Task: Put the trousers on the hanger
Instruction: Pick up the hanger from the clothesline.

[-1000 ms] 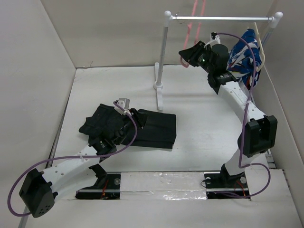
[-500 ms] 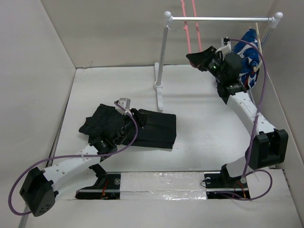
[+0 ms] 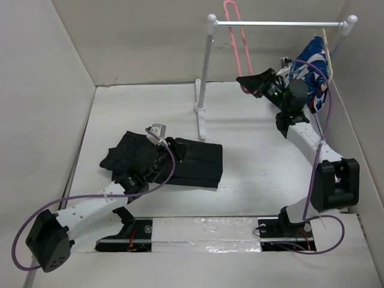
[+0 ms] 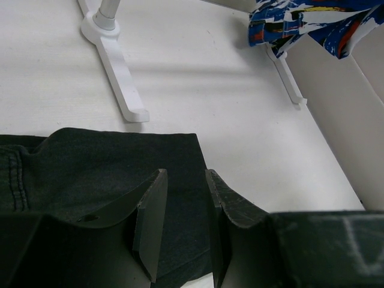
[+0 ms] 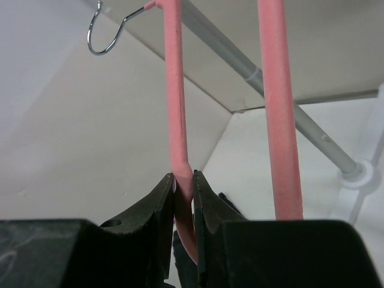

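Note:
The black trousers (image 3: 192,165) lie folded on the table at the left; they also show in the left wrist view (image 4: 90,168). My left gripper (image 3: 172,149) hovers low over their right end, its jaws (image 4: 183,177) slightly apart with only fabric beneath. The pink hanger (image 3: 239,42) stands up beside the rack's rail, its silvery hook (image 5: 99,30) free in the air. My right gripper (image 3: 247,80) is shut on the hanger's lower corner; in the right wrist view the gripper (image 5: 183,180) pinches the pink wire (image 5: 174,90).
A white rack stands at the back: post (image 3: 204,72), rail (image 3: 282,24), foot (image 4: 123,78). A blue, white and red patterned garment (image 3: 309,72) hangs at the rail's right end, also in the left wrist view (image 4: 300,18). White walls enclose the table.
My right gripper has moved right and toward the front with the hanger, which now reaches higher past the rail. The left arm and the trousers have not moved.

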{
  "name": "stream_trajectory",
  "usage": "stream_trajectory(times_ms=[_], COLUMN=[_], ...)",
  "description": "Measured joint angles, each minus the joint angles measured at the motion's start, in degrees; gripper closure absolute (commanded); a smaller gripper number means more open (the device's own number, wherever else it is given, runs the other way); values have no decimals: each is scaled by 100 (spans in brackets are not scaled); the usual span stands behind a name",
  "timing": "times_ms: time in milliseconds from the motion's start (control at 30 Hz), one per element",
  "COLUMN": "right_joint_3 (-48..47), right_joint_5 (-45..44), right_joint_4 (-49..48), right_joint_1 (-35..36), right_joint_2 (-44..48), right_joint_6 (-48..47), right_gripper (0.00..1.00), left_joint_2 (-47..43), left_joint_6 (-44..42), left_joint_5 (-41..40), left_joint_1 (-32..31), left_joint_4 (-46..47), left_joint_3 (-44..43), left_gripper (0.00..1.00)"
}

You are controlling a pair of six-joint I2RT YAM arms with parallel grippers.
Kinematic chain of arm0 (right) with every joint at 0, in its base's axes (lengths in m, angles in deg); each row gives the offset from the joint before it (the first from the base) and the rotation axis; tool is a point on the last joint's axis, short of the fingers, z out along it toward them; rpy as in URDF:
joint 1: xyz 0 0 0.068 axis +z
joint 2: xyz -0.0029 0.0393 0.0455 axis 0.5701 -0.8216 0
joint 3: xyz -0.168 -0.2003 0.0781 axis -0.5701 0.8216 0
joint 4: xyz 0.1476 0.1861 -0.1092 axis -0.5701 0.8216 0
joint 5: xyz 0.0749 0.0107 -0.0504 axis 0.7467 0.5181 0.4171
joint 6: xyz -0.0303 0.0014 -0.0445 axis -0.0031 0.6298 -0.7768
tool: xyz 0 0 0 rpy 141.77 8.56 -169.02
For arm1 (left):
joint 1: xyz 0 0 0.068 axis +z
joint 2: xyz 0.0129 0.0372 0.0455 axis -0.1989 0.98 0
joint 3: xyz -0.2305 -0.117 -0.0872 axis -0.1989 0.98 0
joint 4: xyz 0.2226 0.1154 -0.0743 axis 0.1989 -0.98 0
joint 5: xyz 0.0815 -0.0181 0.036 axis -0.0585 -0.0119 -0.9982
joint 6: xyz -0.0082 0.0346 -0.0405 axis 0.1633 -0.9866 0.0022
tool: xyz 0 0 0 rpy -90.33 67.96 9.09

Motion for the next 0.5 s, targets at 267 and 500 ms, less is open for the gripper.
stream_trajectory(times_ms=[267, 500], right_joint_3=[533, 826], right_joint_5=[590, 791], right_joint_4=[-2339, -3101], right_joint_1=[-232, -269], right_joint_2=[-577, -662], right_joint_6=[1497, 2004], right_gripper=[100, 100], left_joint_2=[101, 98], left_joint_6=[0, -7], left_joint_5=[-20, -48], left_joint_1=[0, 0], left_joint_4=[-2, -2], left_joint_3=[0, 0], left_gripper=[72, 70])
